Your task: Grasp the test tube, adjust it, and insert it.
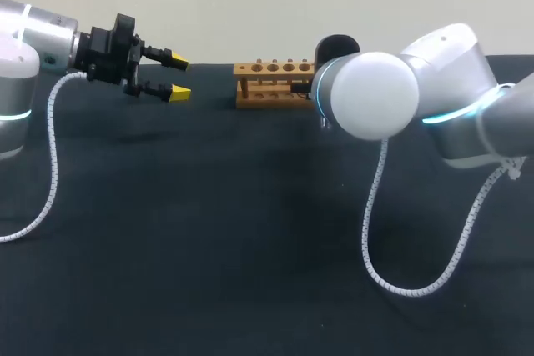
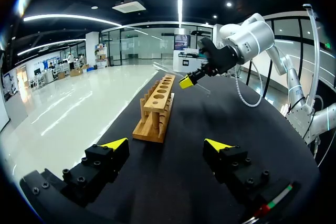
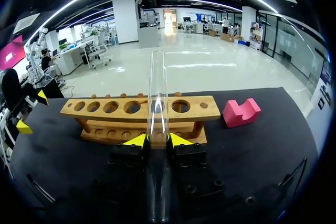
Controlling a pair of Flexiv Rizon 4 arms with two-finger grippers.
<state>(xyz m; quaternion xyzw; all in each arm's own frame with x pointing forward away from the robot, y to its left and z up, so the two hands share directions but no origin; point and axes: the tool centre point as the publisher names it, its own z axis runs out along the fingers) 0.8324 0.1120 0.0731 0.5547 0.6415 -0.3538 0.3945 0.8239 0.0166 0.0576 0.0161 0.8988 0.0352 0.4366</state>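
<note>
- My right gripper (image 3: pixel 155 140) is clamped on the test tube (image 3: pixel 157 87), close to the wooden rack (image 3: pixel 105 107).
- My left gripper (image 1: pixel 178 77), fingers apart, hangs left of the rack.

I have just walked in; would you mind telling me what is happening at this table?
The right gripper is shut on a clear glass test tube and holds it close to the wooden rack. The tube is not yet in any hole. The left gripper hangs open above the black table, off to one end of the rack, holding nothing. A pink block lies beside the rack's other end.
</note>
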